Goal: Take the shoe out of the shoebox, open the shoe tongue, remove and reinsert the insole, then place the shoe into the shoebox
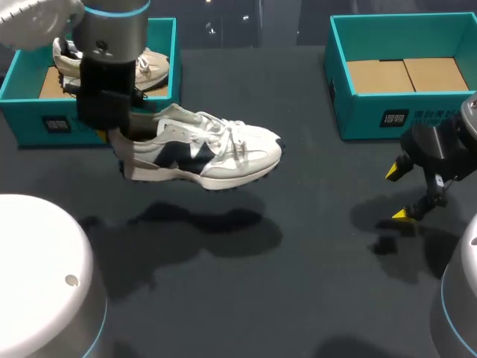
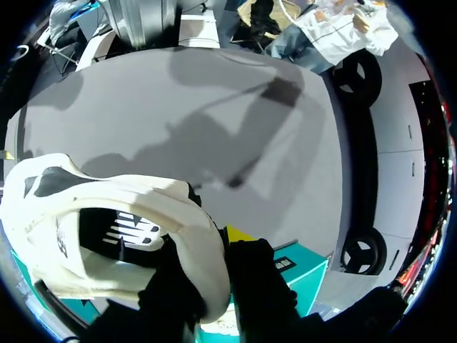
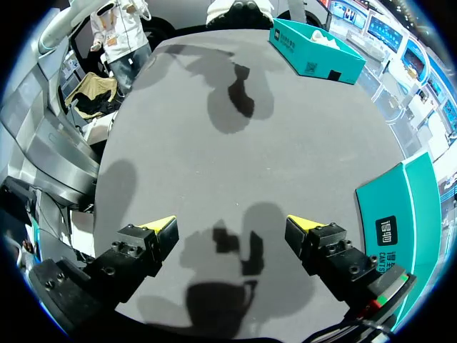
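A white sneaker with navy side panels (image 1: 205,149) hangs above the table in front of the left teal shoebox (image 1: 30,123), toe pointing right. My left gripper (image 1: 119,142) is shut on its heel collar. In the left wrist view the padded heel collar (image 2: 203,250) sits between the black fingers (image 2: 260,286), one inside the shoe and one outside, with the dark insole (image 2: 118,232) visible inside. My right gripper (image 1: 397,194) stands open low over the table at the right, nothing between its yellow tips (image 3: 232,225).
A second sneaker (image 1: 153,63) lies in the left shoebox. Another teal shoebox (image 1: 373,115) with a bare cardboard floor stands at the back right, close to my right gripper (image 3: 400,207). Dark tabletop (image 1: 298,246) lies between the arms.
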`<state>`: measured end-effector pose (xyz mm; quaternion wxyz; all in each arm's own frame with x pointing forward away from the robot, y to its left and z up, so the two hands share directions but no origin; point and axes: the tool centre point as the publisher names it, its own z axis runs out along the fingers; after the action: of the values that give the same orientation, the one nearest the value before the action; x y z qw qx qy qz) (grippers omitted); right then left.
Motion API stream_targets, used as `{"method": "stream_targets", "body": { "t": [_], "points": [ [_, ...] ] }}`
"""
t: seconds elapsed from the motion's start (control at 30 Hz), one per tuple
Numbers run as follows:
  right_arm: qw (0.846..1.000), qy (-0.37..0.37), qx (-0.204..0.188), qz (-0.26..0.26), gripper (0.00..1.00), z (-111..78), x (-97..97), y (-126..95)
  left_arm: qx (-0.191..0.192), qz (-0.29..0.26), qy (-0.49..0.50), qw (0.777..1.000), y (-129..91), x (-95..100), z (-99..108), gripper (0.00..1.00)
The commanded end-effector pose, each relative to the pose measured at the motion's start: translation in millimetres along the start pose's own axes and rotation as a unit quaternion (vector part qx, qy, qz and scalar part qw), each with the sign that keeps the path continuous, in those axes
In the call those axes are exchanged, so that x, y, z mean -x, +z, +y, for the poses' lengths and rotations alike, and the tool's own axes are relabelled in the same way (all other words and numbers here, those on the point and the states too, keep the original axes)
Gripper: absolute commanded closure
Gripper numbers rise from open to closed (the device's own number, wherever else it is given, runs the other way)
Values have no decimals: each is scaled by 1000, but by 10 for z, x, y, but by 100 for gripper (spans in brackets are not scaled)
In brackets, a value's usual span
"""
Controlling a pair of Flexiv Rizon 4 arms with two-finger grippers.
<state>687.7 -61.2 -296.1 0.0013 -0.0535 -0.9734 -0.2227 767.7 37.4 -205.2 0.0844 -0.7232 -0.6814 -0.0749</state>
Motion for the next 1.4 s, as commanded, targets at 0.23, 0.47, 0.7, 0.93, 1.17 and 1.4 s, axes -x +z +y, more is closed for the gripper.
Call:
{"method": "stream_targets", "body": {
  "t": [0.23, 0.47, 0.7, 0.93, 1.17, 1.4],
  "points": [
    [1000, 0, -1, -2, 0, 1, -16, 6, -11, 39, -26, 999, 300, 761, -90, 100],
    [1000, 0, -1, -2, 0, 1, -16, 6, -4, 47, -20, 999, 498, 1050, -190, 100],
    [1000, 0, -1, -2, 0, 1, -16, 6, 10, 56, -13, 998, 707, 1256, -207, 100],
    [1000, 0, -1, -2, 0, 1, -16, 6, 10, 69, -1, 998, 905, 1417, -223, 100],
    [1000, 0, -1, -2, 0, 1, -16, 6, 5, 75, 0, 997, 1066, 1514, -273, 100],
    [1000, 0, -1, -2, 0, 1, -16, 6, 8, 77, -6, 997, 1164, 1642, -251, 100]
  ]
}}
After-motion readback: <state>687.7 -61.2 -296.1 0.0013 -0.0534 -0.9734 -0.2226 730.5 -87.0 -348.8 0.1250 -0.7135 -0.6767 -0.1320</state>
